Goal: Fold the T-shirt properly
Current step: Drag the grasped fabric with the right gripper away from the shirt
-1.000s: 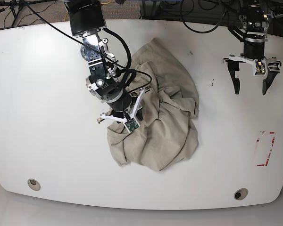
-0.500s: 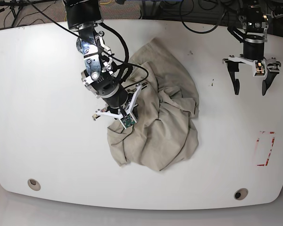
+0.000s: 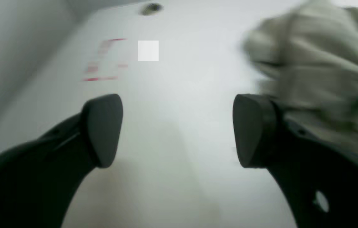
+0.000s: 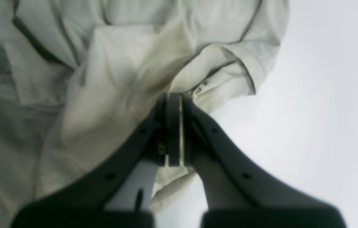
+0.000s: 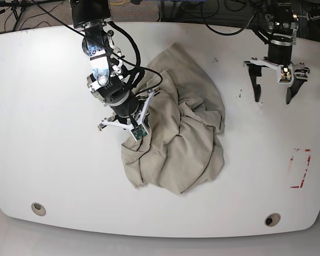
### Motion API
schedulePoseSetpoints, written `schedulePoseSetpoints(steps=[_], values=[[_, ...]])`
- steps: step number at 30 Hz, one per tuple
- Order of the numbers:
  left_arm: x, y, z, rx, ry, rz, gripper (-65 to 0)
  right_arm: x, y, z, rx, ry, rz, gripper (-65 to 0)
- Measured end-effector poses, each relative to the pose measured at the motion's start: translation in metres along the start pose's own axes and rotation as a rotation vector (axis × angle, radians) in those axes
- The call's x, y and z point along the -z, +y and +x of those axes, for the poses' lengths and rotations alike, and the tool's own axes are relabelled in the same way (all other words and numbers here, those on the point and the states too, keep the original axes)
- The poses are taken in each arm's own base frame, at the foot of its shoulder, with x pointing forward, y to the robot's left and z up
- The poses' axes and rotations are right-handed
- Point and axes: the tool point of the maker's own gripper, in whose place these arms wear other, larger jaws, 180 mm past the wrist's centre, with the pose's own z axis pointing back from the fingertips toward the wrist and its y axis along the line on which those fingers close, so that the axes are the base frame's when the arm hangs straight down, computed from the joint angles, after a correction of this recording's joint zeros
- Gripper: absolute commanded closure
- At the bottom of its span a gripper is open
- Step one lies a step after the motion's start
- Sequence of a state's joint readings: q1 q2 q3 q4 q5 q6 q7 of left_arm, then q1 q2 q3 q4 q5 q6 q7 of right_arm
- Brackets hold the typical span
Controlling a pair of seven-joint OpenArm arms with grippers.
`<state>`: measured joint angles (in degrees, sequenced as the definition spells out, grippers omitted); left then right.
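The beige T-shirt [image 5: 181, 133] lies crumpled in a heap at the middle of the white table [image 5: 48, 133]. My right gripper [image 5: 127, 127] is at the heap's left edge, its fingertips hidden under its own wrist in the base view. The right wrist view shows that gripper [image 4: 173, 98] shut, empty and above the T-shirt [image 4: 103, 79] near a hemmed edge. My left gripper [image 5: 273, 97] hangs open above bare table at the back right, well apart from the cloth. In the left wrist view its fingers [image 3: 103, 126] stand wide with nothing between them, and the T-shirt [image 3: 318, 63] shows blurred at upper right.
A red tape rectangle [image 5: 300, 168] marks the table's right side, also visible as the red tape [image 3: 103, 60] in the left wrist view. Two round holes [image 5: 38, 208] [image 5: 272, 220] sit near the front edge. Cables run along the back edge.
The right gripper has closed above the shirt and its arm has drawn back and left. The left arm has shifted slightly toward the back edge, still open.
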<state>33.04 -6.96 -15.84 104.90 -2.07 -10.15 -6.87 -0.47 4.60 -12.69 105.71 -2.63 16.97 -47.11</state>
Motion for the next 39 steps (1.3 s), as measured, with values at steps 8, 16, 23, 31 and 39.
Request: schedulePoseSetpoints(steps=[8,16,23,31,39], values=[[-0.005,0.004,-0.004,0.006,0.015,0.014,-51.7,0.014,-0.016,-0.011,-0.001,0.070,-0.008,-15.5],[-0.006,0.010,-0.001,0.017,0.009,0.029,-52.4,0.044,-0.056,-0.032,-0.008,0.162,-0.056,-32.8],[-0.003,0.006,0.005,0.013,-0.014,0.019,-52.6,0.047,-0.036,-0.002,-0.072,0.043,-0.006,-29.6],[-0.002,0.007,0.006,0.017,-0.012,0.010,-52.4,0.043,-0.028,0.033,-0.087,-0.082,0.049,-31.9],[0.001,0.004,0.013,0.014,-0.031,-0.002,-52.5,0.044,-0.065,0.029,-0.039,-0.078,0.013,-31.8]])
